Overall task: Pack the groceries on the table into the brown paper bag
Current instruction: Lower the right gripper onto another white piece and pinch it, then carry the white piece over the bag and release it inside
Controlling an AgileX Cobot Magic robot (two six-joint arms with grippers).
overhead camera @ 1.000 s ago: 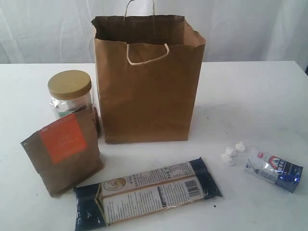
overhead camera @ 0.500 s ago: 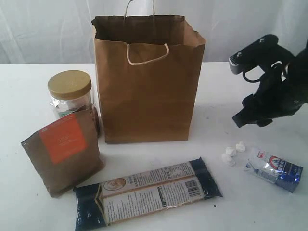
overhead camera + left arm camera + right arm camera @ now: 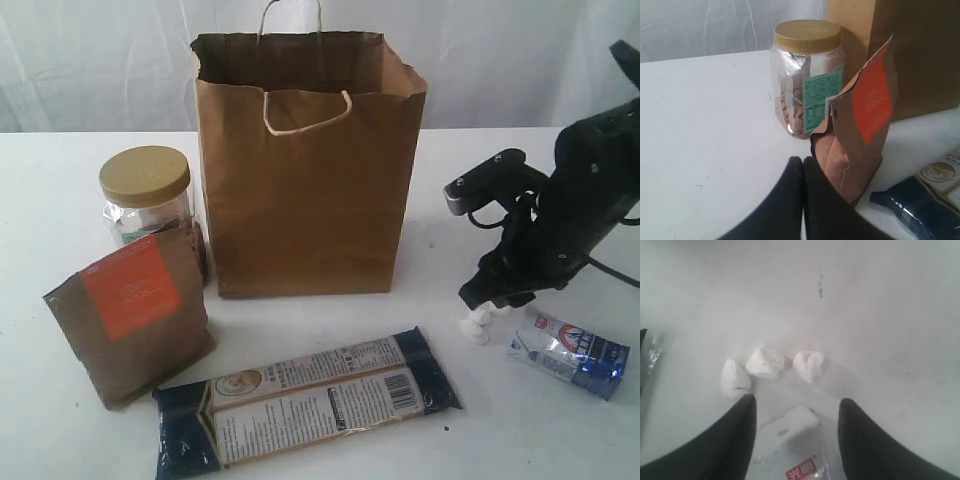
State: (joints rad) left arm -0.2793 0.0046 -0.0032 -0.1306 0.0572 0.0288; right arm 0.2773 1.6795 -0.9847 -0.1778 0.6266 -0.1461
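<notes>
One pick in hand: right claw (image 3: 796, 402), jaws apart, hangs over white lumps by small packet (image 3: 790, 437); next needs closing, lifting to bag (image 3: 305, 200). Left claw (image 3: 802, 200) pinched closed.

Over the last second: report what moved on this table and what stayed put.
The right gripper came in from the right and dropped to the three white lumps; its open jaws hang over them beside the small blue-silver packet, gripping nothing yet. The brown paper bag, jar, pouch and long dark-blue packet stayed put.
</notes>
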